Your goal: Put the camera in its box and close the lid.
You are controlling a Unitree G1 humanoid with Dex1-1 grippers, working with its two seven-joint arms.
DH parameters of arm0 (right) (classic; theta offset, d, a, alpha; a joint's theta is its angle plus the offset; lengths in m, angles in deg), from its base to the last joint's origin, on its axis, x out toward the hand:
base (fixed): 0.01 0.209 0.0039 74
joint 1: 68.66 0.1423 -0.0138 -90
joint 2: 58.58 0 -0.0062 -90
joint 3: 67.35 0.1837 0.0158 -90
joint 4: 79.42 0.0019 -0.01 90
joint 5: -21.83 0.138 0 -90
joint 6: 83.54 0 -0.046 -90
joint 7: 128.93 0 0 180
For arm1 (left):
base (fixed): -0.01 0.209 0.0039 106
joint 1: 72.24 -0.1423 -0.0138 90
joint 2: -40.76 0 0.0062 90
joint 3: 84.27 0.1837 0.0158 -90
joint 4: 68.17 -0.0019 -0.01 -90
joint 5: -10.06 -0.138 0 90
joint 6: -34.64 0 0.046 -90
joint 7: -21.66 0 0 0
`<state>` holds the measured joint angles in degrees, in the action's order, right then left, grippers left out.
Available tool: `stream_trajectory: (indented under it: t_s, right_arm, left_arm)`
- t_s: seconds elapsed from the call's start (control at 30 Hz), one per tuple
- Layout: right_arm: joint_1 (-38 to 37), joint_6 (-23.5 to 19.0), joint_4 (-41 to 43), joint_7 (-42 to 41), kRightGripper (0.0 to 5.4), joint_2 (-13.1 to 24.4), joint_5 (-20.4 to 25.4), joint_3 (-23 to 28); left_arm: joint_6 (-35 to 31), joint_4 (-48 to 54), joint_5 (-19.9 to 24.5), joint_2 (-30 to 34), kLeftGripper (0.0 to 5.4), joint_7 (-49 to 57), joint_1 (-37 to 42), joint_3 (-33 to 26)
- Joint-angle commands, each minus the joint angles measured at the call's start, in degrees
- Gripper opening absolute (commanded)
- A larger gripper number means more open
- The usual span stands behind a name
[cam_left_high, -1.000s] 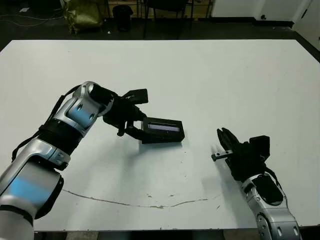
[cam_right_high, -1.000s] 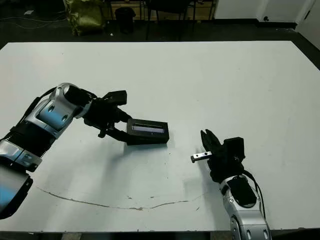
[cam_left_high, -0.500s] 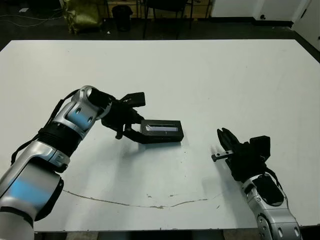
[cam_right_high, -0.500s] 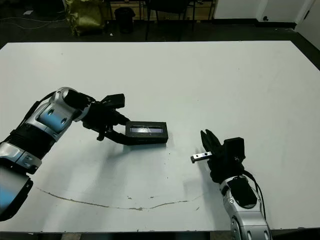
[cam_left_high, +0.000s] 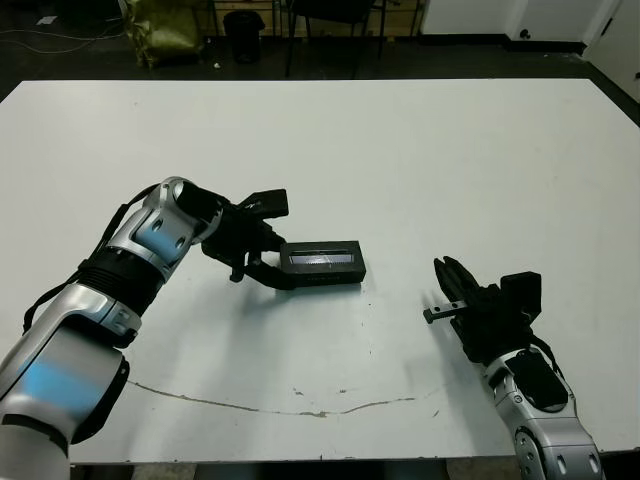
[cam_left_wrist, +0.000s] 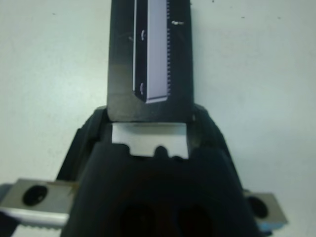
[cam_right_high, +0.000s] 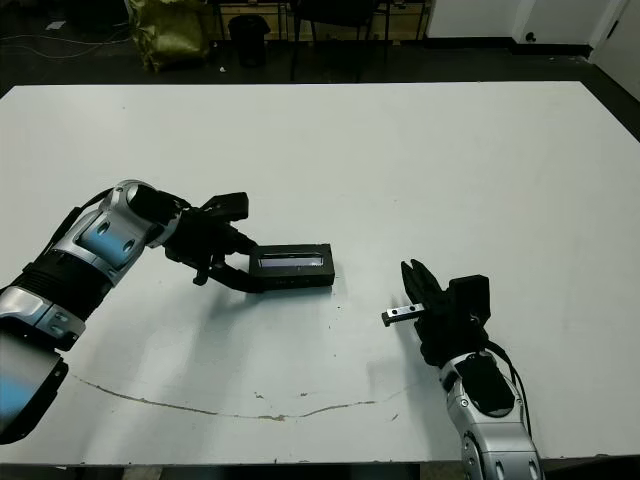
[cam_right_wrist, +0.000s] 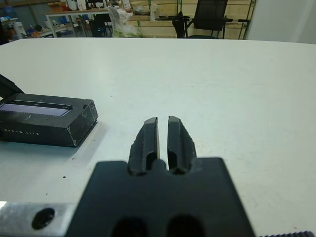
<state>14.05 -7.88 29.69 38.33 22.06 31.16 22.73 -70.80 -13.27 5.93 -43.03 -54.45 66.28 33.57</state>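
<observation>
Both jaws differ — left gripper (cam_left_high: 262, 262) pinches the lidded box (cam_left_high: 322, 262); right gripper (cam_left_high: 447, 283), well apart, pressed together.

Big white table (cam_left_high: 420, 150) with a long thin crack-like scuff line (cam_left_high: 300, 408) running near the front edge. Only thing sitting on it is a closed black rectangular box (cam_left_high: 322, 262) with a grey-lavender striped lid, roughly mid-table.
</observation>
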Motion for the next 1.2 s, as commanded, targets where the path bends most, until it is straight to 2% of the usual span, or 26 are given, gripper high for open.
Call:
stream_trajectory:
  t_s: [0.03,0.23,0.57,0.6,0.83,1.03,1.07,1.2]
  right_arm:
    - [-0.84,-1.18,-0.21,0.4,0.0,0.41,0.09,0.27]
    - [-0.9,0.84,-1.39,-0.28,0.0,0.17,0.47,0.51]
    - [-0.97,0.37,-1.0,-0.29,0.0,0.38,0.48,0.43]
    - [-0.98,-0.16,-0.75,-0.1,0.0,0.33,0.52,0.45]
    - [-0.84,0.57,-1.17,-0.34,0.0,0.39,0.67,0.48]
    - [-0.87,0.37,-0.73,-0.33,0.0,0.83,0.53,0.51]
    - [-0.84,0.36,-0.78,-0.39,0.0,0.84,0.62,0.54]
    - [-0.86,-0.41,-0.32,0.09,0.0,0.78,0.47,0.55]
  left_arm:
    - [-0.98,-2.01,-1.06,0.3,2.26,-0.11,-2.43,0.38]
    - [-0.9,-2.32,-1.42,0.08,2.26,-0.12,-2.54,0.74]
    - [-1.33,-1.43,-2.37,-0.48,2.26,3.47,-4.37,0.72]
    - [0.19,-1.36,-2.99,-0.29,2.26,3.43,-4.34,1.36]
    - [13.68,-4.2,-7.86,0.15,3.87,3.02,-2.97,5.85]
    - [17.88,-7.32,-8.73,0.03,5.24,1.87,-2.13,6.26]
    - [18.49,-7.94,-8.71,0.11,5.39,1.52,-2.0,6.25]
    - [20.39,-9.68,-8.89,0.77,5.39,0.03,-1.68,6.35]
